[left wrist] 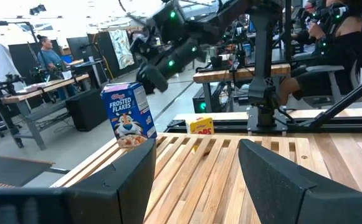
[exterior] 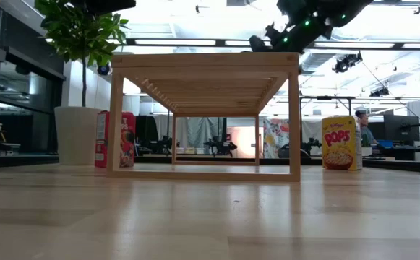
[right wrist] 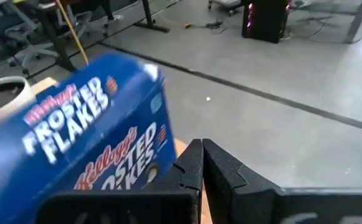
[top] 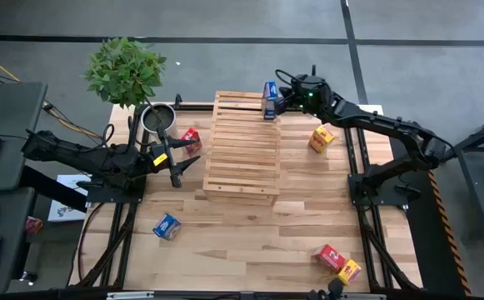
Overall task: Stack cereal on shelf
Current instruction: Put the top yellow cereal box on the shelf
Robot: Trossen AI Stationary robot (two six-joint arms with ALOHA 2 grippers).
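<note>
The pale slatted shelf (top: 242, 146) stands mid-table. A blue Frosted Flakes box (top: 270, 100) stands upright on the shelf's far right corner; it also shows in the left wrist view (left wrist: 129, 116) and the right wrist view (right wrist: 93, 143). My right gripper (right wrist: 202, 165) is shut, right beside this box, on its right side (top: 283, 102). My left gripper (top: 185, 169) is open and empty at the shelf's left side, near a red box (top: 191, 139) on the table. A yellow box (top: 321, 137) stands on the table right of the shelf. My right gripper has its shut fingers (right wrist: 190, 168) close against the blue box's side (right wrist: 159, 134), level with the box's upper part. I cannot tell whether they touch it. The box stands upright on the shelf top.
A second blue box (top: 167, 226) lies near left. A red box (top: 331, 257) and a yellow box (top: 350, 270) lie near right. A potted plant (top: 129, 71) stands at the far left.
</note>
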